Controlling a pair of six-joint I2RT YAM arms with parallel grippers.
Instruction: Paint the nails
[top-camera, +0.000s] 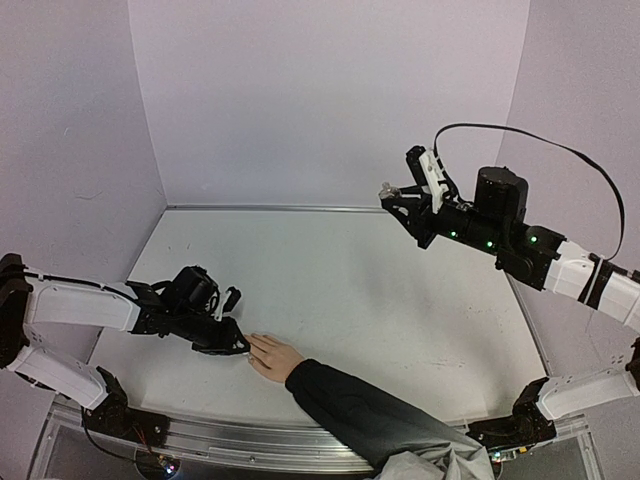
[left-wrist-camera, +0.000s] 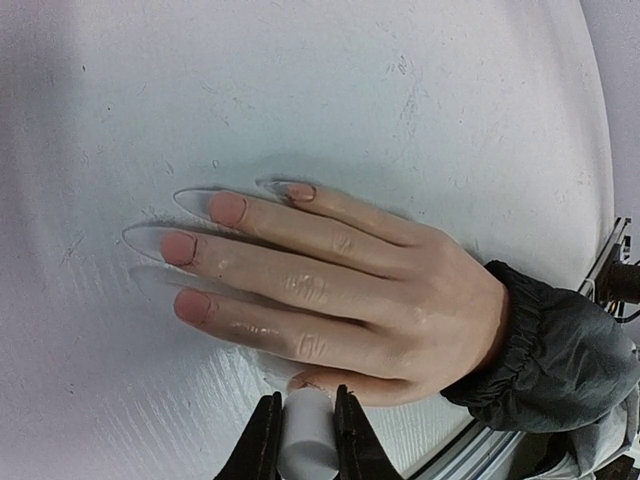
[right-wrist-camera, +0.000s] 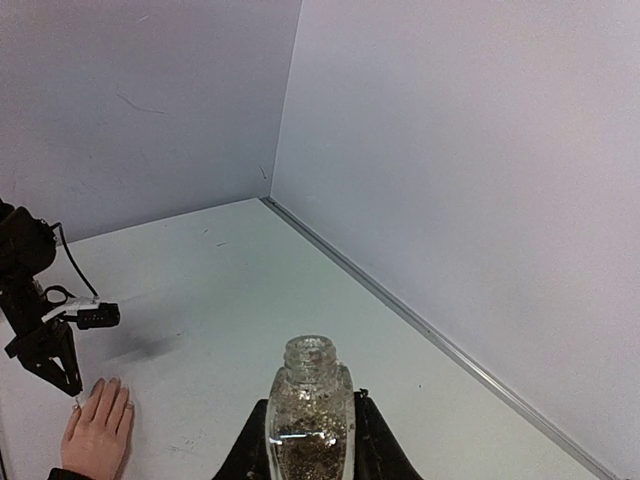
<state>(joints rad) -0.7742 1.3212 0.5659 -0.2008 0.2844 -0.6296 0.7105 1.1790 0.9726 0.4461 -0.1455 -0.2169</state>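
Beside hand (left-wrist-camera: 400, 310), thumb side: left gripper (left-wrist-camera: 305, 415) clamped on white cap (left-wrist-camera: 303, 445), likely brush. Nails (left-wrist-camera: 178, 247) lay at hand's fingertips, flat on table (left-wrist-camera: 420, 90). Advice: light, slow strokes, base to tip. Well beyond hand: right gripper (right-wrist-camera: 310, 445) clamped on open glitter bottle (right-wrist-camera: 306, 385), upright.

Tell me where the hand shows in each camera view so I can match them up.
Top external: the hand lies low, left of centre, next to the left end effector.
Left wrist: the hand fills the middle, fingers pointing left, above the white cap that end effector grips.
Right wrist: the hand sits in the bottom-left corner, left of the glass bottle.
Shared landmark: the left end effector beside the hand.
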